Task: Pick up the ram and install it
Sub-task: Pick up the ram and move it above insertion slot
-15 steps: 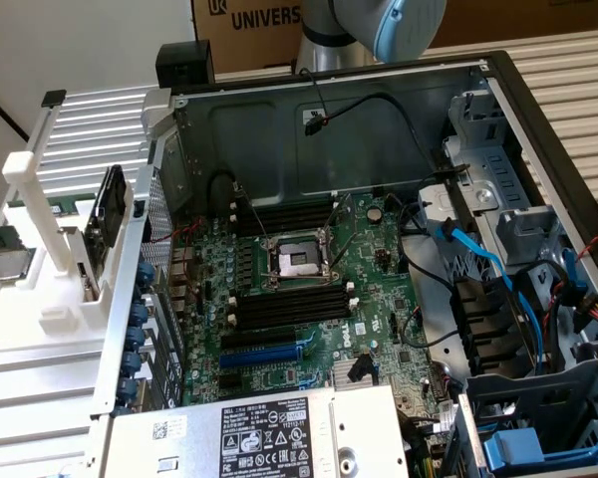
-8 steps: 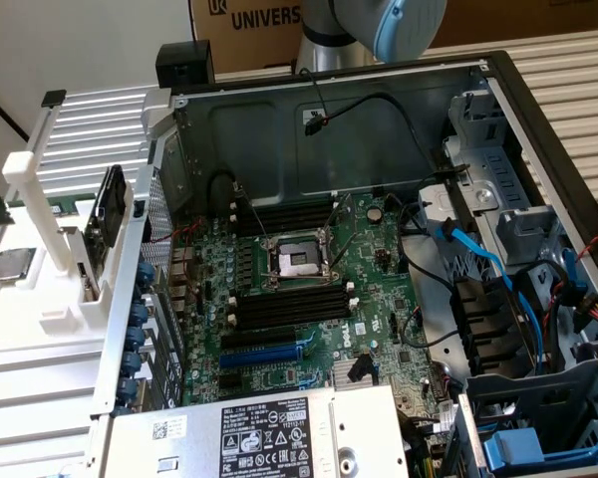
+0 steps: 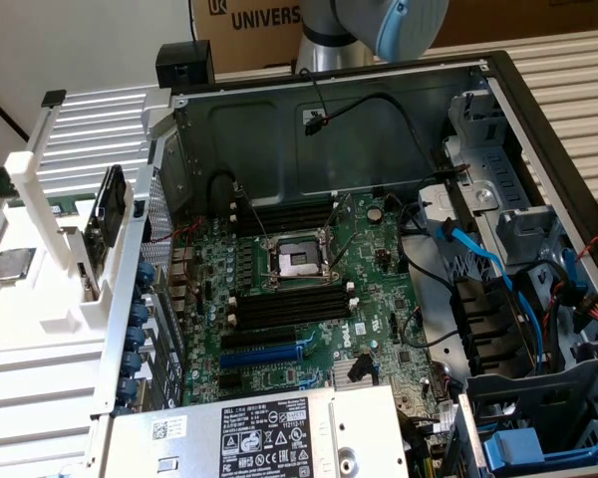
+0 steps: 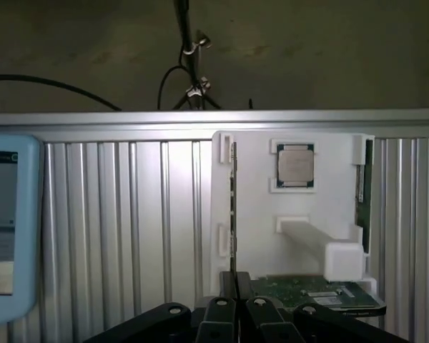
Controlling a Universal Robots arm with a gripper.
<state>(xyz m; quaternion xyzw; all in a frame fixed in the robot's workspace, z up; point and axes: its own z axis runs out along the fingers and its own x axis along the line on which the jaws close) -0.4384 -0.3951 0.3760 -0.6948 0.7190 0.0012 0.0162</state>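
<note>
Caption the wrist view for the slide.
Gripper closed on the edge-on ram in the white holder, CPU chip beside it.

Exterior view: high, angled down into the open computer case [image 3: 379, 129]. Wrist view: behind the gripper [image 4: 236, 277], near, facing the white holder [image 4: 264, 236]. Both views share the holder, at the exterior view's left.

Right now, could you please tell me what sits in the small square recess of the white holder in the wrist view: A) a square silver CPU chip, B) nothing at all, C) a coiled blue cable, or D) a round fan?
A: a square silver CPU chip lies flat in the framed recess of the white holder.
</note>
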